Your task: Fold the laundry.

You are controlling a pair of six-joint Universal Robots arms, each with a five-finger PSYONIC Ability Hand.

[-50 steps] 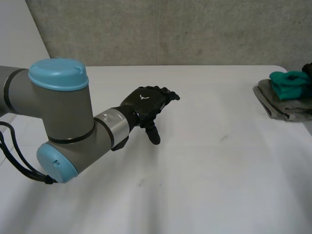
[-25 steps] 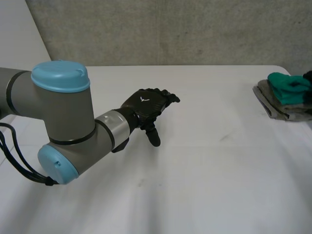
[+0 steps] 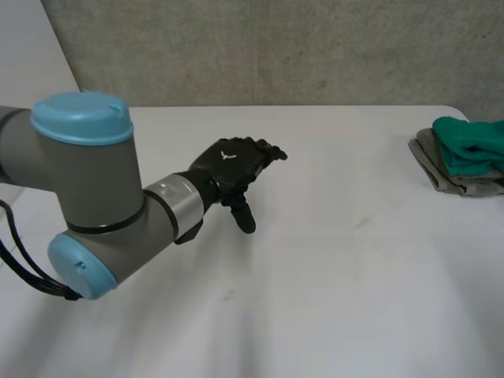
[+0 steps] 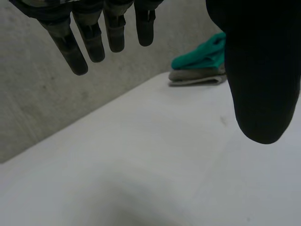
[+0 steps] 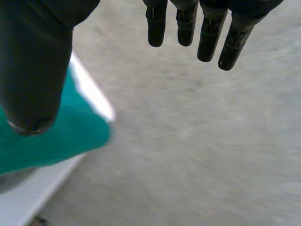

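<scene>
Currently, left robot hand [image 3: 232, 167] over white table [image 3: 354, 260], fingers [image 4: 75, 52] straight, thumb downward

Left hand over the white surface, folded laundry at the right edge

The left arm [image 3: 102, 197] reaches in from the near left, and the left hand [image 3: 236, 164] hangs over the middle-left of the surface [image 3: 331, 260] with fingers straight and thumb pointing down, holding nothing. Well apart, at the right edge, a green cloth [image 3: 471, 150] lies folded on a grey cloth [image 3: 441, 169]. A grey wall [image 3: 276, 47] runs along the far side.
</scene>
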